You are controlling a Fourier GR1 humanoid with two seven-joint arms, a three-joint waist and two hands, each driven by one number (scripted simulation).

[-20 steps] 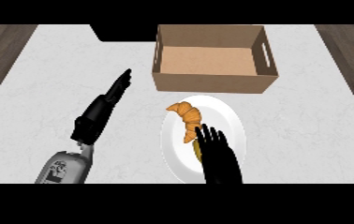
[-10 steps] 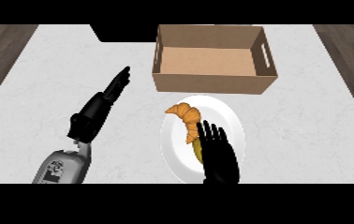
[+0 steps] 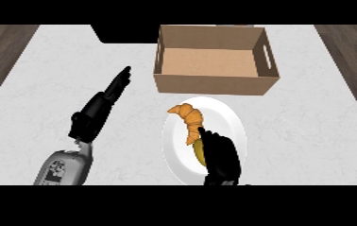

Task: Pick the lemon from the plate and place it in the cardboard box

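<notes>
A white plate (image 3: pixel 226 121) lies on the counter just in front of the cardboard box (image 3: pixel 213 59). On it rests an orange croissant (image 3: pixel 188 118), and in front of that a yellow lemon (image 3: pixel 199 152), mostly hidden. My right hand (image 3: pixel 222 156) hovers over the plate with its fingers bending down over the lemon; whether they touch it is hidden. The box is open on top and holds nothing I can see. My left hand (image 3: pixel 97 109) rests at the left, fingers straight and pointing up toward the box's corner.
The counter (image 3: pixel 307 126) is white marble, with dark wood strips (image 3: pixel 14 40) at both far sides. A dark block (image 3: pixel 125 33) sits at the back, left of the box.
My right hand has stayed in about the same place and its fingers have bent down over the lemon. The left hand has barely moved.
</notes>
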